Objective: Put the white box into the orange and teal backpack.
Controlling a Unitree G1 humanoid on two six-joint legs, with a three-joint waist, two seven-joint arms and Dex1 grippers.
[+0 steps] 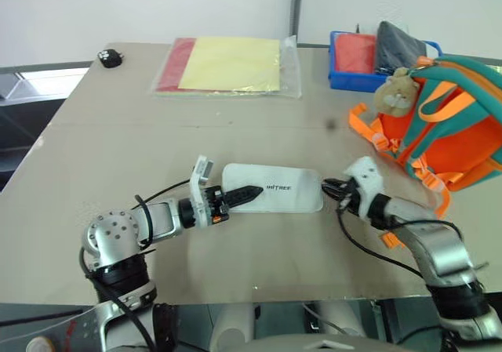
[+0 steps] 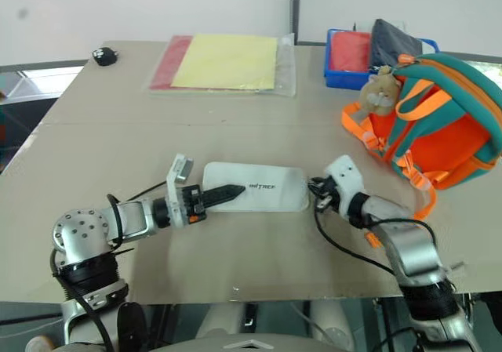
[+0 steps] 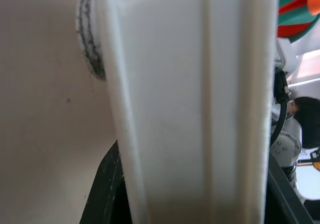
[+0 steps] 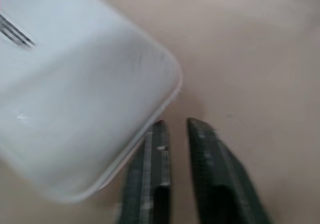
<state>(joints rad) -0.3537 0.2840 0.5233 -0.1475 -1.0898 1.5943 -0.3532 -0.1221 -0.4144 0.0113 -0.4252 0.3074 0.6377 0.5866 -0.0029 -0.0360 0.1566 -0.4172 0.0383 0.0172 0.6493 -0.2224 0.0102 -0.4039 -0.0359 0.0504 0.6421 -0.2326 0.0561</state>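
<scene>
Two grippers meet at the white box [image 1: 274, 188], which lies flat near the table's [image 1: 118, 140] front edge. On the left, the left gripper [image 1: 245, 194] is clamped over the box's near end, one black finger lying across its top. At the other end, the right gripper [image 1: 333, 187] has its fingers slightly parted just beside the box's corner, holding nothing. Toward the right edge sits the orange and teal backpack [image 1: 447, 125].

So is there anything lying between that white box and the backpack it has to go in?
Only the right gripper itself, at the white box's end nearest the orange and teal backpack. Otherwise the table between them looks bare.
</scene>
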